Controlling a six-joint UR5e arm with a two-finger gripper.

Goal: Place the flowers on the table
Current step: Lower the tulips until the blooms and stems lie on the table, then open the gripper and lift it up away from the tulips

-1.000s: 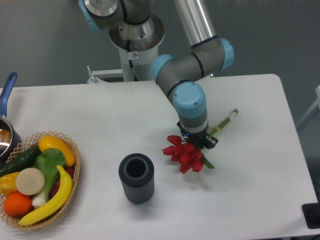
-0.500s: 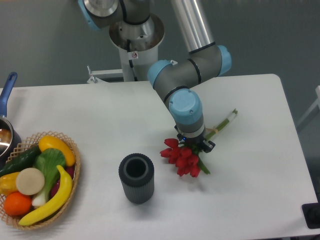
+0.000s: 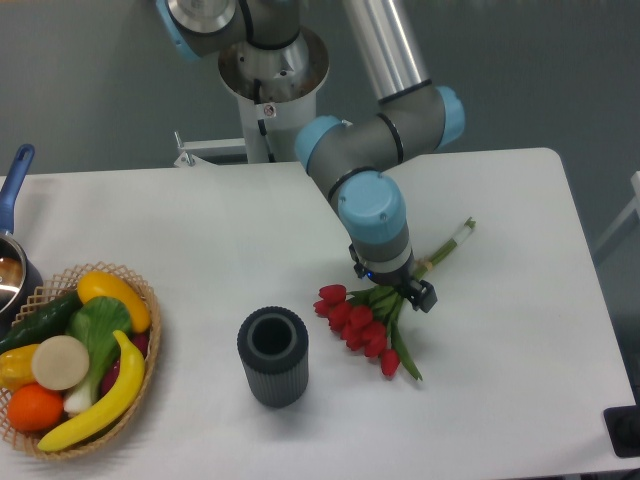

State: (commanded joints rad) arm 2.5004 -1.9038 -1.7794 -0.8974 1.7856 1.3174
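Note:
The flowers, red tulips with green stems, lie spread out on the white table right of centre. Their heads fan toward the lower left and the stem ends point to the upper right. My gripper points straight down over the stems where they meet the leaves. The blue wrist hides most of the fingers. The bunch has slackened and rests on the tabletop, so the gripper appears open around the stems.
A dark ribbed cylindrical vase stands upright left of the tulips. A wicker basket of fruit and vegetables sits at the front left, with a blue-handled pan behind it. The robot base is at the back.
The tulips have dropped and fanned out onto the table, with the heads sliding to the lower left. The arm has hardly moved. The hold on the bunch has loosened.

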